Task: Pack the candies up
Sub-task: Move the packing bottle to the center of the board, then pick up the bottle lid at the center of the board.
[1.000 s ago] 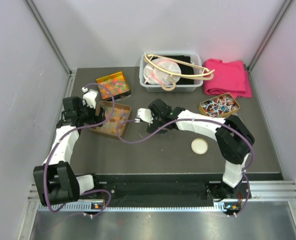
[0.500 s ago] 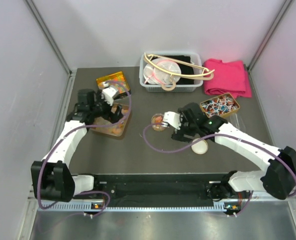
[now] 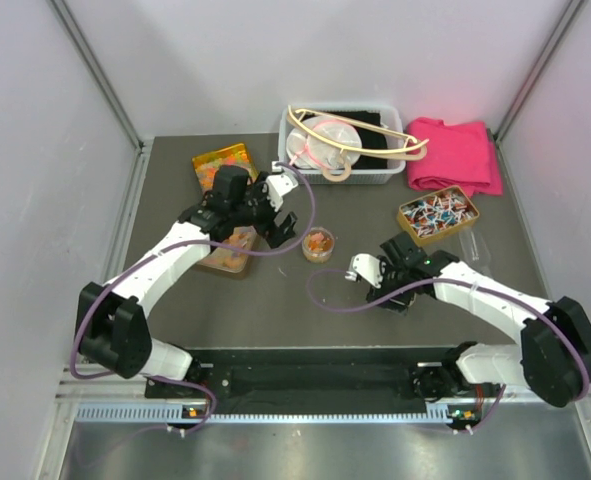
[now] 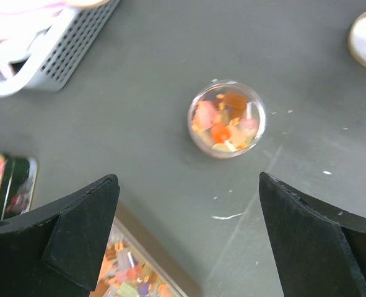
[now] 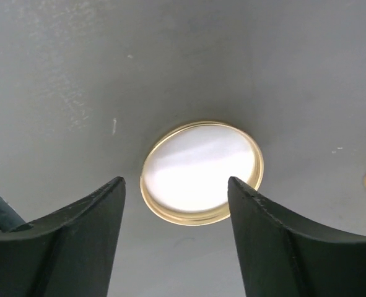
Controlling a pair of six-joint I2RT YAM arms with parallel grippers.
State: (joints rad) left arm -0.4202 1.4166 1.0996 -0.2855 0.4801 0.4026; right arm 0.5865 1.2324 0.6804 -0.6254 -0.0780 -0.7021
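Both sets of jaws stand apart, the left gripper (image 4: 187, 185) hovering over the small jar (image 4: 192, 133) holding the candies (image 4: 223, 120), the right gripper (image 5: 176, 185) straddling the lid (image 5: 201, 172); those soft, light, likely sticky pieces seem best handled by gripping the jar's sides

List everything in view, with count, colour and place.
jar of candies: one, clear, table centre
lid: one, white with gold rim, front right
tins of candies: two, gold, left side
tin of wrapped sweets: one, gold, right
basket: one, pale grey, back centre
hanger: one, pale wood, on the basket
cloth: one, pink, back right
table: one, dark grey, beneath everything
left gripper: one, black, open, by the jar
right gripper: one, black, jaws apart over the lid
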